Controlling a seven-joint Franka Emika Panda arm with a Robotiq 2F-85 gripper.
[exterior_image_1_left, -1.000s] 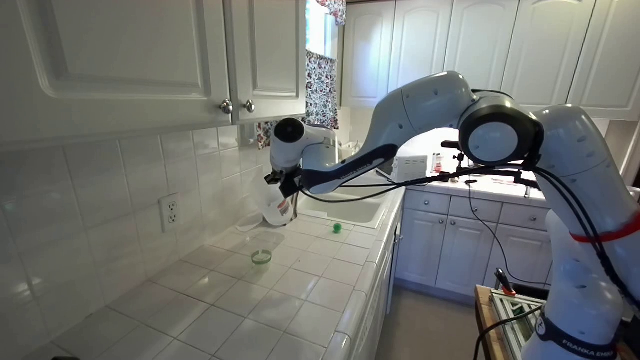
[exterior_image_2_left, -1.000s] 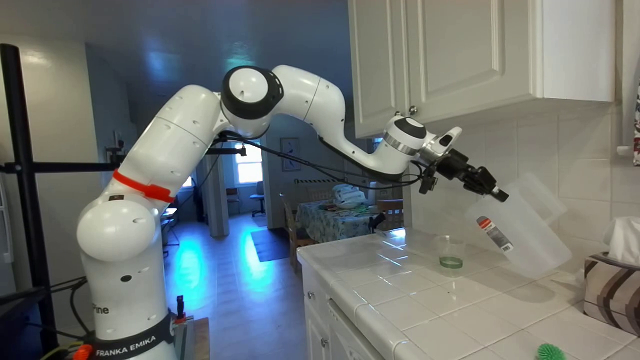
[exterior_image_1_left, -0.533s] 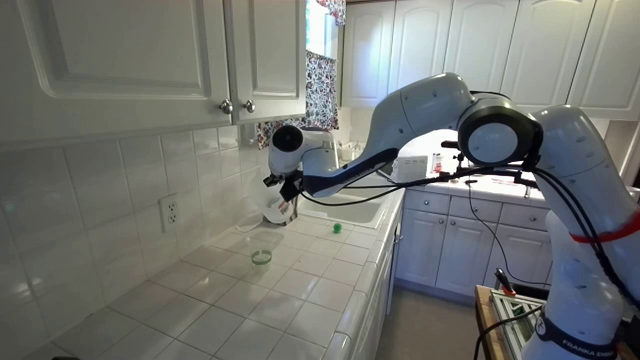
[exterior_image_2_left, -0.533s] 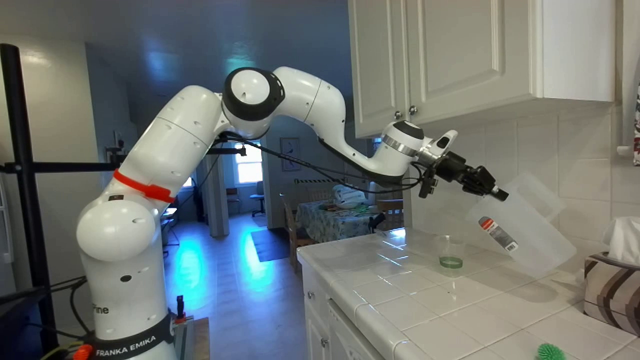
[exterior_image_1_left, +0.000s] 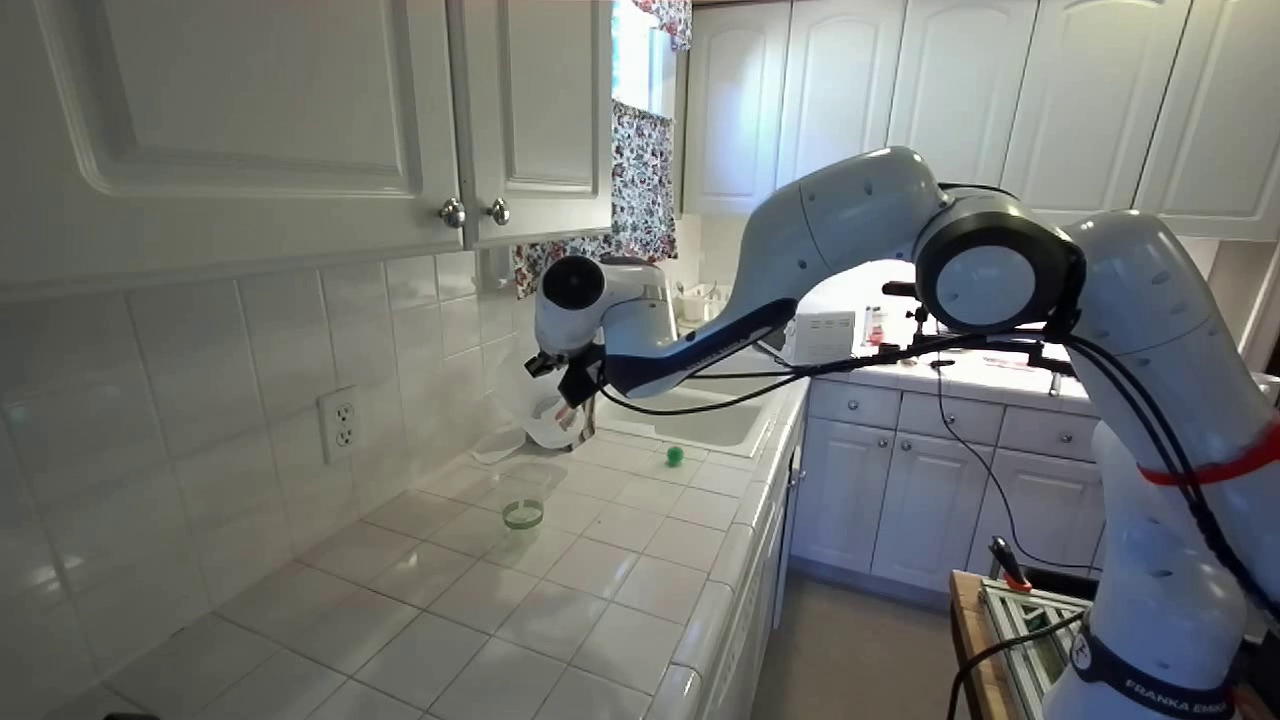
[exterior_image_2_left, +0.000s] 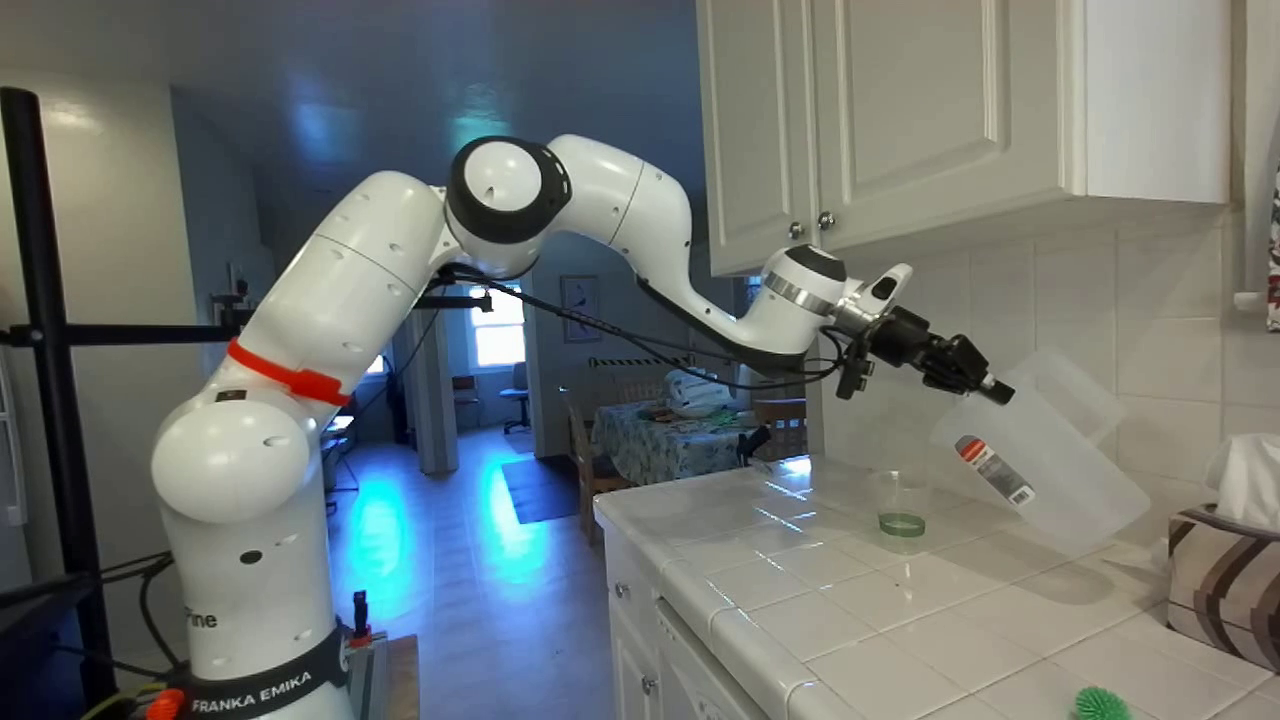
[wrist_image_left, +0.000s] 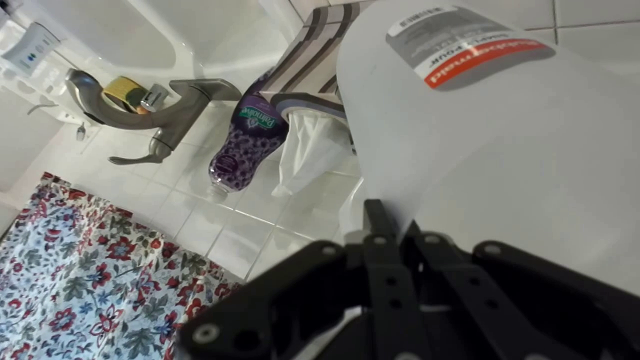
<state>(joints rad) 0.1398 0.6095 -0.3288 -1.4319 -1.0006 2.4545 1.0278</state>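
Note:
A translucent white pitcher with a red and grey label hangs tilted over the counter. Its mouth end points up toward the arm, its base down and away; whether the base touches the tiles I cannot tell. My gripper is shut on the pitcher's rim, away from the handle. In the wrist view the thin wall passes between the black fingertips, and the pitcher fills the right side. A clear cup with a green base stands upright on the counter, apart from the pitcher.
A striped tissue box stands close behind the pitcher, with a purple soap bottle and faucet near the sink. A green spiky ball lies on the counter. Wall cabinets hang above the arm's wrist.
My wrist has sunk slightly, and the pitcher has tipped a little, its base shifting slightly away from the arm. The cup and ball have stayed put; the grip holds.

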